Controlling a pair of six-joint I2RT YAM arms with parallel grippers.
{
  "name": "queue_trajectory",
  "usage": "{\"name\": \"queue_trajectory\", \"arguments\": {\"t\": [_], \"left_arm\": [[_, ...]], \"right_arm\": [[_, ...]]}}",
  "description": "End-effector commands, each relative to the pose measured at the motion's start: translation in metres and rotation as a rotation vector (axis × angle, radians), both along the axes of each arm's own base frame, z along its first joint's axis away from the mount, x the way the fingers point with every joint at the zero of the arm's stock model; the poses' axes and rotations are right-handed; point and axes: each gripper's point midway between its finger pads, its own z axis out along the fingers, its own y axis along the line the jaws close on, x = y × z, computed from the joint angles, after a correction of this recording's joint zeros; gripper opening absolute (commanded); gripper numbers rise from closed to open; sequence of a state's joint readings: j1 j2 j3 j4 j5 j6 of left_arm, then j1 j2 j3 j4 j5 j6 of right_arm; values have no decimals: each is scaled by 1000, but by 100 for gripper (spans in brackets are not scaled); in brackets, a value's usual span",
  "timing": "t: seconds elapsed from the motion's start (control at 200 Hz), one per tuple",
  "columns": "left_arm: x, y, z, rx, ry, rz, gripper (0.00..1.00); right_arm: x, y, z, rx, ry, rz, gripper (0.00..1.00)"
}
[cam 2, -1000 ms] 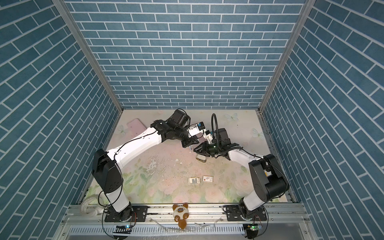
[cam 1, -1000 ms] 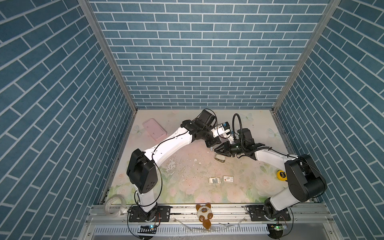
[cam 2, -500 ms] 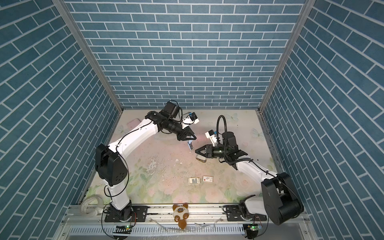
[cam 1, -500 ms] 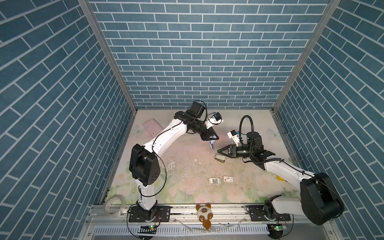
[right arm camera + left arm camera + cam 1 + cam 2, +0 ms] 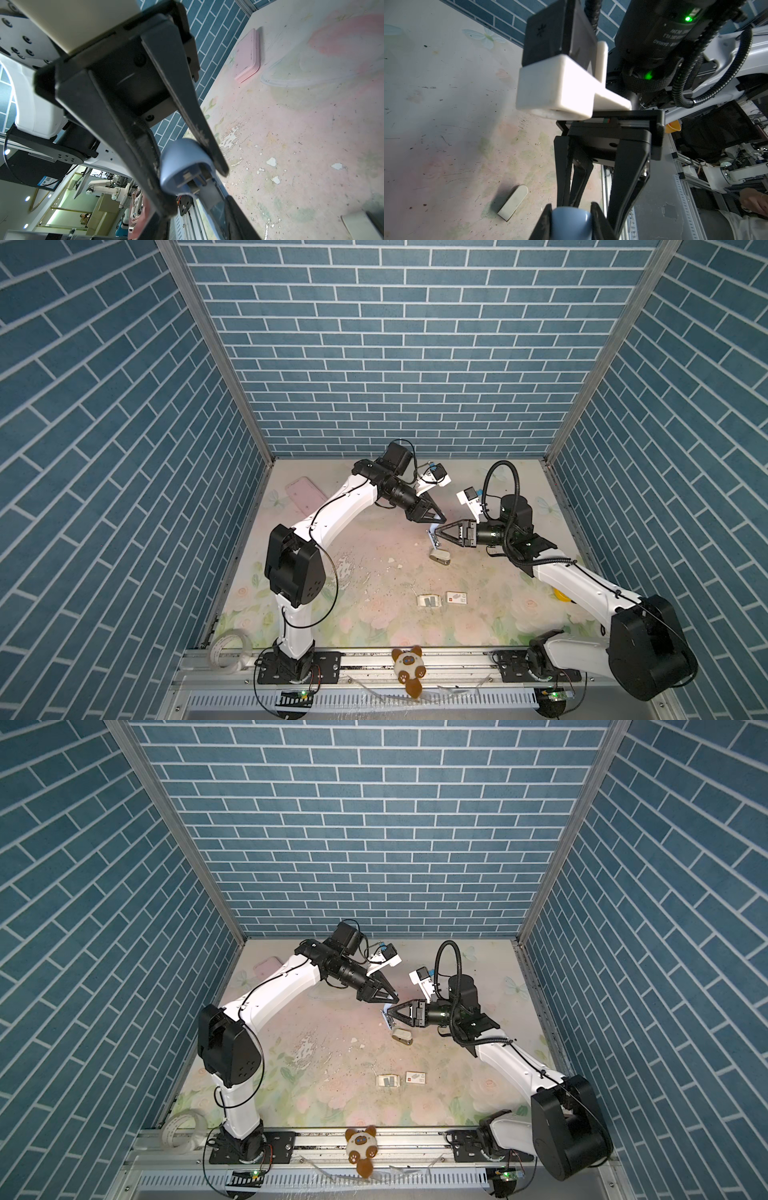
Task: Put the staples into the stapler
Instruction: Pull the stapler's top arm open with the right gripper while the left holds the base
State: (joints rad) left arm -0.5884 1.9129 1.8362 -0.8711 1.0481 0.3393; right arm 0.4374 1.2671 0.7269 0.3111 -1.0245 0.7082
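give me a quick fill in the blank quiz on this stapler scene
1. The left pincer is shut on a ___ stapler.
2. The staples lie in a white tray beside a sleeve with a ___ mark.
3. The flat closed case is ___.
Missing words: blue; red; pink

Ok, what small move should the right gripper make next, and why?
Probably bring the right gripper onto the blue plastic stapler and close on it, so the left gripper can let go. The right jaws look apart, while the left gripper is clamped on the stapler's rounded end and carries it.
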Motion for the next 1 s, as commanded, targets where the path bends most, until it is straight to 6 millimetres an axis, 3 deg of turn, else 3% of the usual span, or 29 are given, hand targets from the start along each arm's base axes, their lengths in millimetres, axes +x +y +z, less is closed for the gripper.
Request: {"name": "queue_trajectory", "arguments": {"t": [0.0, 0.29, 0.465, 0.995], "left_arm": [[-4, -5, 6, -41, 73, -26, 7], [-4, -10, 11, -75, 117, -39, 8], [-8, -12, 25, -120, 148, -54, 8], [-14, -10, 34, -156, 166, -67, 9]], "right_arm": [[2, 3, 14, 37, -62, 26, 44], [2, 5, 20, 56, -70, 34, 44], [5, 8, 15, 72, -54, 30, 41], [19, 10, 3, 57, -25, -17, 25]]}}
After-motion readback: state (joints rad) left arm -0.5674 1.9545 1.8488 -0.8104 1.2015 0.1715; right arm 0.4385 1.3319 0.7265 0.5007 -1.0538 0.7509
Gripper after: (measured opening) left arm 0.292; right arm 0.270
